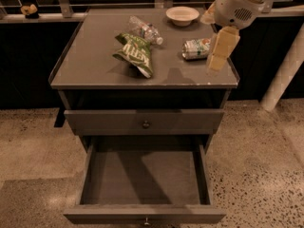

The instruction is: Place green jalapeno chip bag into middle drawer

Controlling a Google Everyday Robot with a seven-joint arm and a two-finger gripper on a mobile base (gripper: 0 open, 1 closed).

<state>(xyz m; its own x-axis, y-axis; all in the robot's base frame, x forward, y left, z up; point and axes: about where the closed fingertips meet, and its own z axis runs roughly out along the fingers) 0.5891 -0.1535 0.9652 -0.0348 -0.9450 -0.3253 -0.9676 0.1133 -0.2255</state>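
Note:
The green jalapeno chip bag (136,56) lies crumpled on the grey cabinet top (90,65), left of centre. The middle drawer (142,177) is pulled out, and I see nothing inside it; its front and knob are at the bottom edge. My gripper (214,64) hangs over the right part of the cabinet top, just right of the silver-green can (195,49) and well right of the bag. It holds nothing.
A clear plastic bottle (146,31) lies just behind the bag. A white bowl (182,15) stands at the back of the top. The upper drawer (146,121) is closed. A white post (283,75) stands to the right on the speckled floor.

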